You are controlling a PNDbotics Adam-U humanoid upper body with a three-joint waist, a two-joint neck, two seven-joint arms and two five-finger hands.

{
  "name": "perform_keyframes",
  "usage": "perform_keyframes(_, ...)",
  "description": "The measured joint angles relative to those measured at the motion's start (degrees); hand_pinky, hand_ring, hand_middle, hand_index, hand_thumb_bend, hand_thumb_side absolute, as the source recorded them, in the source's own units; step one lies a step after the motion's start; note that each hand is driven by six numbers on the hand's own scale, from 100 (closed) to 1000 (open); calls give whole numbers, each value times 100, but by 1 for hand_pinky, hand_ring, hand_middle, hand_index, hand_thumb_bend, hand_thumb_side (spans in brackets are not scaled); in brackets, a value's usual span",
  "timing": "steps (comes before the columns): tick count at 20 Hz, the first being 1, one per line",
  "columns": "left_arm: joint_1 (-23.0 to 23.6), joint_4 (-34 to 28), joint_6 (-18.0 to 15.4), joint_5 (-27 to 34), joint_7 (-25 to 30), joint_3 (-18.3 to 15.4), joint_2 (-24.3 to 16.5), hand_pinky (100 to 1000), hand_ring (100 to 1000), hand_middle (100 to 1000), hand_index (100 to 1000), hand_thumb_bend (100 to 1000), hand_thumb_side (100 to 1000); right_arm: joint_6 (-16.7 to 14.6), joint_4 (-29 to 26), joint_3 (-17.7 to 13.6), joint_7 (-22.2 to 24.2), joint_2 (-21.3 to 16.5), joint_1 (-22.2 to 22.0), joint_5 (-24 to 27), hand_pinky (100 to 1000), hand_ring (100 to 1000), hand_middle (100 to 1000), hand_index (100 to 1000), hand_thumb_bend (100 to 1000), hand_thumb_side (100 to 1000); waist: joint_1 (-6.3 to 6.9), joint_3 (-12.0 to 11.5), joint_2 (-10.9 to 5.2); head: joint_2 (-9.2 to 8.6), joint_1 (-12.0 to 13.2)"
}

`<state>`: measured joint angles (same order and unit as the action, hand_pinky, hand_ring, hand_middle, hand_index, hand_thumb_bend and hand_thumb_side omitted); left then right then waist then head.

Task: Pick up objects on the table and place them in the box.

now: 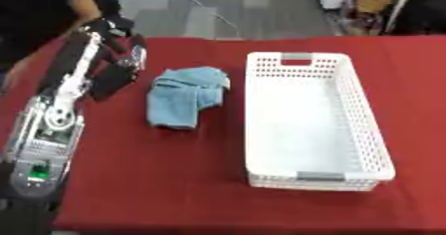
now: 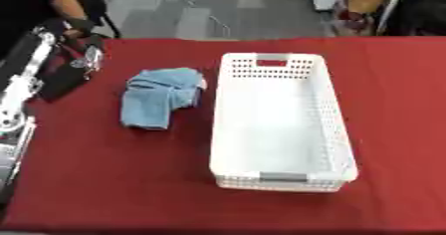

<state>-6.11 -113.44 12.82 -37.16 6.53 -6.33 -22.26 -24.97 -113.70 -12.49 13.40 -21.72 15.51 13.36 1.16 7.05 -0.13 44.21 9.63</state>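
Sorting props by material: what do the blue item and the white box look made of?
The blue cloth looks like soft, matte terry fabric: it lies crumpled in folds. The white box looks like rigid moulded plastic: its walls are perforated with regular holes and its rim has handle slots.

Blue cloth (image 1: 184, 96), crumpled, lies flat on red desk (image 1: 157, 179). White perforated box (image 1: 309, 119) just beside it, empty, upright.
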Motion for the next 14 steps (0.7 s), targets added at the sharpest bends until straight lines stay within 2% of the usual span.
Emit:
perform_keyframes(1, 0, 0, -1, 0, 1, 0, 0, 526, 570, 765, 845, 100, 670, 1, 0, 0, 1, 0, 0, 0, 846, 877, 846, 952, 100, 1000, 0, 0, 0, 0, 0)
perform_keyframes(2, 0, 0, -3, -7, 3, 0, 0, 529, 571, 767, 854, 100, 529, 1, 0, 0, 1, 0, 0, 0, 846, 877, 846, 952, 100, 1000, 0, 0, 0, 0, 0)
perform_keyframes(3, 0, 0, -10, -27, 12, 0, 0, 529, 570, 767, 860, 100, 461, 2, 0, 0, 2, 0, 0, 0, 846, 877, 846, 952, 100, 1000, 0, -1, 0, 0, 0)
perform_keyframes(4, 0, 0, -19, -57, 27, 0, 0, 528, 569, 767, 864, 100, 434, 2, 0, 0, 2, 0, 0, 0, 846, 877, 846, 952, 100, 1000, 0, -1, 0, 0, 0)
perform_keyframes(14, -1, 0, -90, -208, 138, 0, 0, 528, 570, 767, 868, 100, 458, 2, 0, 0, 2, 0, 0, 0, 846, 878, 846, 952, 100, 1000, 0, -1, 0, 0, 0)
